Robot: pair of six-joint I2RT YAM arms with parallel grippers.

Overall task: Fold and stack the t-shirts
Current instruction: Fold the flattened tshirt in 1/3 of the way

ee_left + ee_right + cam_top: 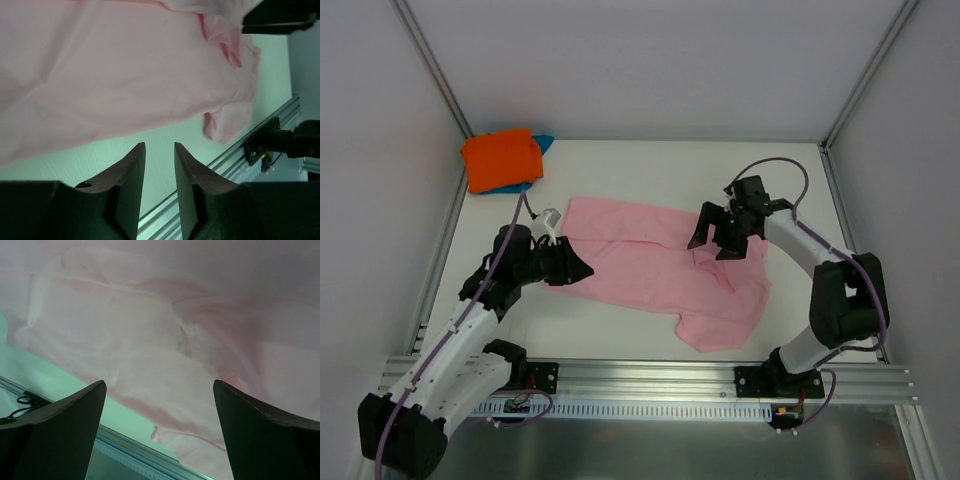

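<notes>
1. The light pink t-shirt [660, 265] lies spread and rumpled across the middle of the white table [620, 170], partly folded. One end reaches toward 10 o'clock and the other bunches toward 5 o'clock, near the metal rail [650, 375].
2. The bright orange t-shirt [500, 158] sits folded in the table's 10 o'clock corner, well apart from the pink one. It rests on the teal-blue t-shirt [544, 143], which peeks out at the orange one's 2 o'clock and 6 o'clock edges.
3. The left gripper [582, 268] sits at the pink shirt's 9 o'clock edge and points toward 3 o'clock. Its jaws stand narrow (only a slim gap), and the left wrist view shows bare table in that gap, with no cloth pinched.
4. The right gripper [720, 235] hangs over the pink shirt's 2 o'clock part, above a ridge of wrinkled cloth. Its jaws are spread wide and hold nothing; the right wrist view shows pink fabric lying below and between the two fingers [60, 425].
</notes>
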